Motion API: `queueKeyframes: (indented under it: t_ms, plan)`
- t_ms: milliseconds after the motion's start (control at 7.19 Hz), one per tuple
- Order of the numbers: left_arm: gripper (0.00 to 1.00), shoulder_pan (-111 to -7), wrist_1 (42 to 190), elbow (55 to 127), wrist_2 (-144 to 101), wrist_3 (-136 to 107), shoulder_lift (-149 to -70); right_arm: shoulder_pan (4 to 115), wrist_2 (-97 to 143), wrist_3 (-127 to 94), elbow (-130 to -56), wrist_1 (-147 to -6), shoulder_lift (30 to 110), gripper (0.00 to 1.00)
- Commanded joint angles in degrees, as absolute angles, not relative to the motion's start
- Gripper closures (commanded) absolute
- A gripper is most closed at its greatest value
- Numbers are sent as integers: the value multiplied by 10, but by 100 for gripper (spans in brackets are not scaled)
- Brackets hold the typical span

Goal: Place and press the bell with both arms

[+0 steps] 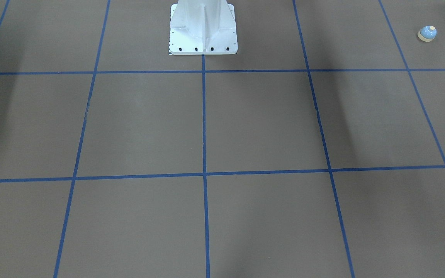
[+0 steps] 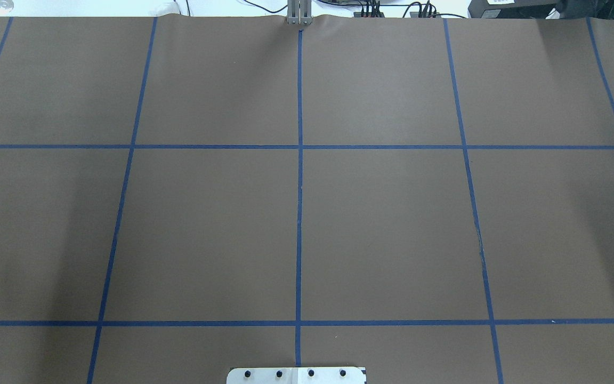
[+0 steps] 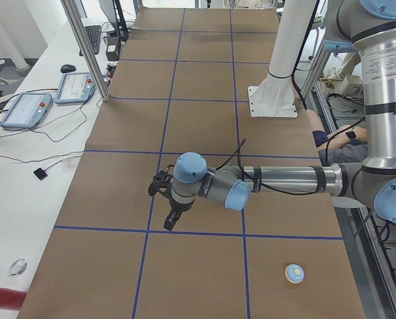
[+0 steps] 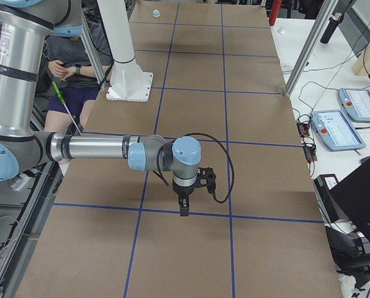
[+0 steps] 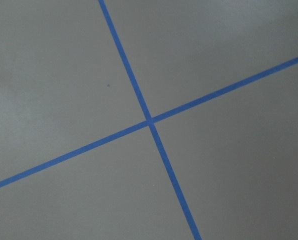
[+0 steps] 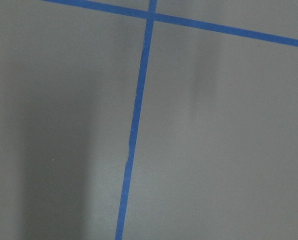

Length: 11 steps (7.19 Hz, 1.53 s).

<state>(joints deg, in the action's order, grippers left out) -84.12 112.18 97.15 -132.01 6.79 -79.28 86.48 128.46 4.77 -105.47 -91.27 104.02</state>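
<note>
The bell [image 1: 427, 33], with a light blue dome and cream base, stands upright on the brown table near the robot's left end. It also shows in the exterior left view [image 3: 294, 273] and far off in the exterior right view [image 4: 156, 12]. My left gripper [image 3: 169, 223] hangs above the table over a blue tape line, well away from the bell. My right gripper [image 4: 184, 209] hangs above the table's other end. Both point down and hold nothing that I can see. I cannot tell whether either is open or shut. The wrist views show only bare table and tape.
The white pedestal base [image 1: 203, 31] stands at the table's robot side. Blue tape lines [image 2: 299, 160] mark a grid on the brown cover. A seated person [image 4: 73, 74] is beside the robot. Teach pendants [image 3: 52, 96] and cables lie on the white side table.
</note>
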Motion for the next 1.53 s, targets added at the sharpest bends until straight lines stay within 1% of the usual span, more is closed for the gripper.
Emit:
queueKeyframes:
  t_ms: [0, 557, 1113, 1392]
  plan:
    - [0, -795, 1123, 936, -1319, 66, -776, 865, 1284, 48, -1055, -912, 1041, 0]
    - [0, -729, 1124, 934, -1320, -1, -683, 865, 1284, 49, -1055, -911, 1041, 0]
    - [0, -720, 1167, 931, -1320, 7, -569, 865, 1285, 49, -1056, -912, 1044, 0]
    - [0, -719, 1168, 900, -1321, 53, -550, 865, 1285, 49, -1056, -913, 1044, 0]
